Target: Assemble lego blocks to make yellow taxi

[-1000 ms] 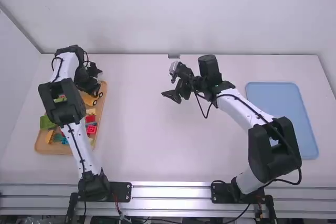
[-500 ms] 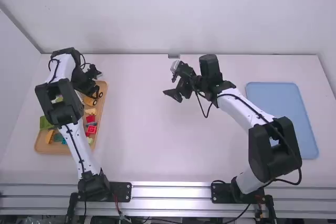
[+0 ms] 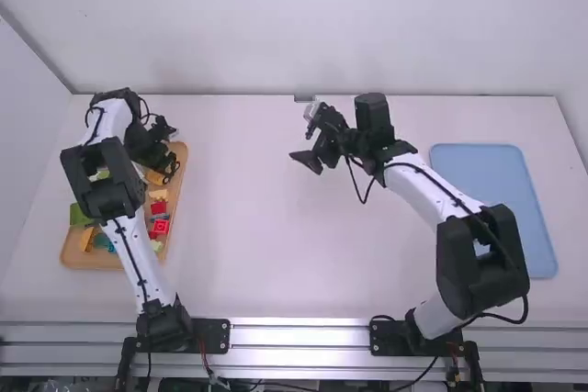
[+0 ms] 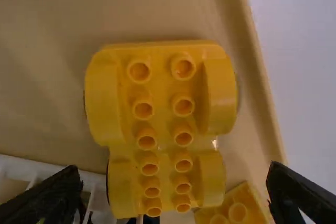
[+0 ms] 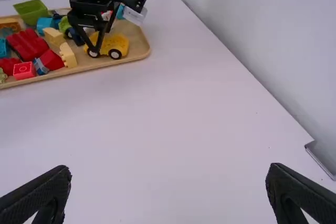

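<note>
Two claws stand with their fingers spread. The left claw (image 4: 176, 174) is at the left of the high view, over the wooden tray (image 3: 92, 262). Its fingers are wide apart around a yellow car base (image 4: 163, 98), a gap showing on either side, so it grips nothing. The right claw (image 5: 168, 169), in the upper middle of the high view, has its fingers apart and nothing between them, over the tabletop (image 3: 257, 245).

The task looks to be at its very start. The car base lies in the wooden tray, studs up, with dark wheels (image 5: 115, 54) on it and no block on its studs. Near it in the tray are loose red blocks (image 5: 26, 44), cream blocks (image 5: 67, 55), a green block (image 5: 31, 11) and another yellow block (image 4: 241, 205) just beside the base. What is left, then, seems to be everything: bring the base out, add the body and roof, and press the parts together. A blue tray (image 3: 496, 199) lies on the tabletop at the right of the high view; whether the taxi is meant to go there is unclear.

The next move probably calls for closing the left claw squarely on the base; an uneven pinch could make it roll or twist. No lettering or label can be made out on the blocks.
</note>
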### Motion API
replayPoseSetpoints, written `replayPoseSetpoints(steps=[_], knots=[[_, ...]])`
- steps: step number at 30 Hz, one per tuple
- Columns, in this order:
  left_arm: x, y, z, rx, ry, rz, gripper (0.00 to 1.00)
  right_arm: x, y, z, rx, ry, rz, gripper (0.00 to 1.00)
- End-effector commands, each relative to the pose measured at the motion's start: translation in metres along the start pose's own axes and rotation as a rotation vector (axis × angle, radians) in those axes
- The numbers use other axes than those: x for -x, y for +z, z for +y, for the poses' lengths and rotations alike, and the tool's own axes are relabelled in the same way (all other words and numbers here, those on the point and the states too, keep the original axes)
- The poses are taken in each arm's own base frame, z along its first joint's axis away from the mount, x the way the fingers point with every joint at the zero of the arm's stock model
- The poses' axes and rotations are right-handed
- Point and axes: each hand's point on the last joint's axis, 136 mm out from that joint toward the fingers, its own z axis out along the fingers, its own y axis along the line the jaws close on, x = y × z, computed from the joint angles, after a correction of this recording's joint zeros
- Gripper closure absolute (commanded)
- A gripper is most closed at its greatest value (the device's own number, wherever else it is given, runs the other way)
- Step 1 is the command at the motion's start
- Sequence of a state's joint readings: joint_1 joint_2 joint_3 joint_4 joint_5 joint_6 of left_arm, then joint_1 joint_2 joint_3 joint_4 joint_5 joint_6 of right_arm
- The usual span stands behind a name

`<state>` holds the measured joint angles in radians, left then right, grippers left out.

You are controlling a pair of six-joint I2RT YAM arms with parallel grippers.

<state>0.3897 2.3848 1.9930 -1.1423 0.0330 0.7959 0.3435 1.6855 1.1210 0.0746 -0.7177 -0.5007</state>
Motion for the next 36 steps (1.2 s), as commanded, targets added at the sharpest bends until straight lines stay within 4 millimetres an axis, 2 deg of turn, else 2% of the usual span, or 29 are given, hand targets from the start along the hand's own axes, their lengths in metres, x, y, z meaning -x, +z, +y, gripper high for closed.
replayPoseSetpoints(steps=[1,8,10,18,23,26,28,32,35,36], knots=[[-0.014,0.000,0.003,0.016,-0.037,0.022,0.07,0.003,0.003,0.002,0.016,-0.003,-0.010,0.02],[-0.008,-0.002,-0.007,-0.005,0.054,-0.044,0.06,0.006,0.000,-0.005,-0.006,-0.023,-0.029,0.01],[-0.009,0.001,-0.007,-0.004,0.054,-0.043,0.02,0.006,-0.001,-0.007,-0.009,-0.023,-0.028,0.02],[-0.012,0.023,-0.001,0.039,0.026,-0.035,0.01,0.004,-0.001,-0.007,-0.008,-0.010,-0.023,0.01],[-0.017,0.024,0.004,0.070,-0.010,-0.006,0.00,0.006,-0.001,-0.007,-0.009,-0.016,-0.028,0.01],[-0.019,0.024,0.004,0.069,-0.012,0.001,0.23,0.005,-0.001,-0.006,-0.008,-0.014,-0.026,0.02],[-0.019,0.024,0.002,0.066,-0.008,0.008,0.32,0.005,-0.001,-0.006,-0.007,-0.013,-0.025,0.01],[-0.022,0.025,0.000,0.054,-0.014,0.017,0.32,0.005,-0.001,-0.006,-0.006,-0.018,-0.023,0.01],[-0.020,0.024,0.000,0.060,-0.034,0.009,0.43,0.005,-0.001,-0.006,-0.007,-0.018,-0.023,0.02],[-0.018,0.024,0.000,0.062,-0.031,0.006,0.51,0.004,-0.001,-0.007,-0.011,-0.018,-0.020,0.01]])
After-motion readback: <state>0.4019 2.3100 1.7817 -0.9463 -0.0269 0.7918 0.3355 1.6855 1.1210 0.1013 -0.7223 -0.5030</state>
